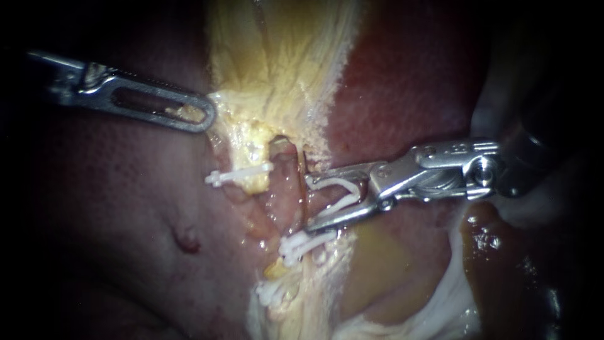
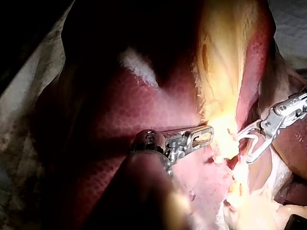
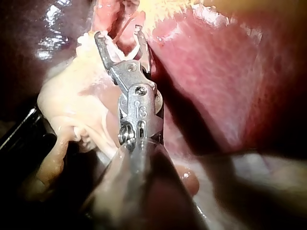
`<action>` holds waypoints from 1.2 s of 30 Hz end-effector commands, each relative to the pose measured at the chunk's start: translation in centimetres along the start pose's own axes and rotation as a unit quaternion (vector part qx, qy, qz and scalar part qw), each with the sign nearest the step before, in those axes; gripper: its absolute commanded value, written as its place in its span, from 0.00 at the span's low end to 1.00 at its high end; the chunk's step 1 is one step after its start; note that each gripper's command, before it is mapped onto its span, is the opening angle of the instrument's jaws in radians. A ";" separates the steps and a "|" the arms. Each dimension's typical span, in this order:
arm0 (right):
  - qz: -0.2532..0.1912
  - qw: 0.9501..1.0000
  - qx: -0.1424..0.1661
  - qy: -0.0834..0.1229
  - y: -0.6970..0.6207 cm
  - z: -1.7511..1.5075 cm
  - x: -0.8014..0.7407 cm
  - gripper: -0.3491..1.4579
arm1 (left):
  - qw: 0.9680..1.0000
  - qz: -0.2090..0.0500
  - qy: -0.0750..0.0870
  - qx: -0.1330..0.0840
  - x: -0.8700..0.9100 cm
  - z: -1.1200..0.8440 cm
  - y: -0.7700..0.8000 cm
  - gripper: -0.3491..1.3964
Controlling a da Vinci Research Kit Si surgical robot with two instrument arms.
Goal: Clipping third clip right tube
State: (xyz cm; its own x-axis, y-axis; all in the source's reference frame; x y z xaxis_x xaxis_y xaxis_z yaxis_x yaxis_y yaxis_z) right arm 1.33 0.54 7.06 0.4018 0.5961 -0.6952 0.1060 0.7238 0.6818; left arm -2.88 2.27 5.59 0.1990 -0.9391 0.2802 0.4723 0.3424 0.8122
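My right instrument (image 1: pixel 308 203) comes in from the right with its jaws standing wide, an open white clip (image 1: pixel 345 192) seated between them. Its tips straddle the thin reddish right tube (image 1: pixel 301 186). Just below them a closed white clip (image 1: pixel 306 244) sits on the same tube, with another (image 1: pixel 272 293) lower down. A further clip (image 1: pixel 239 175) crosses the yellow, fat-covered tube (image 1: pixel 284 160) to the left. My left instrument (image 1: pixel 204 116) holds the edge of the yellow tissue (image 1: pixel 283 56), with its slotted jaws together. In the right wrist view, the clip (image 3: pixel 140 47) lies in the jaws (image 3: pixel 120 40).
Dark red liver (image 1: pixel 409 82) lies right of the yellow tissue, and more liver (image 1: pixel 113 208) lies under my left instrument. Pale fatty tissue (image 1: pixel 440 302) and wet brown fluid (image 1: pixel 503 245) sit below my right instrument's shaft. In the left wrist view both instruments (image 2: pixel 208 134) (image 2: pixel 244 148) flank the yellow tissue.
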 end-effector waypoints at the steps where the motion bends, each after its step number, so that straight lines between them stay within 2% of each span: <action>1: 0.003 1.000 0.000 0.002 0.00 0.01 0.00 0.47 | 1.000 0.000 0.000 0.000 0.00 0.00 0.00 0.00; 7: 0.010 1.000 0.001 0.017 0.04 0.11 0.04 0.47 | 1.000 0.000 0.000 0.000 0.00 0.01 0.00 0.00; 11: 0.023 0.999 0.008 0.038 0.06 0.16 0.06 0.47 | 1.000 0.000 0.000 0.000 0.00 0.01 0.00 0.00; 16: 0.062 0.994 0.034 0.083 0.08 0.21 0.08 0.47 | 1.000 0.000 -0.001 0.001 0.00 0.01 0.01 0.00; 21: 0.086 0.988 0.060 0.113 0.08 0.22 0.09 0.47 | 1.000 0.000 -0.001 0.001 0.00 0.01 0.02 0.00; 26: 0.098 0.984 0.079 0.126 0.08 0.20 0.11 0.47 | 1.000 0.000 -0.001 0.001 0.00 0.01 0.02 0.00; 36: 0.102 0.982 0.087 0.136 0.05 0.18 0.13 0.47 | 1.000 0.000 -0.001 0.001 0.00 0.00 0.03 0.00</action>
State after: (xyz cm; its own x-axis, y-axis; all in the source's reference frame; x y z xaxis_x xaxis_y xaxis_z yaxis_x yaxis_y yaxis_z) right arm 1.54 0.58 7.04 0.1738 0.8127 -0.5562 0.2187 0.5188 0.8264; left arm -2.87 2.27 5.62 0.1976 -0.9390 0.2816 0.4705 0.3428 0.8131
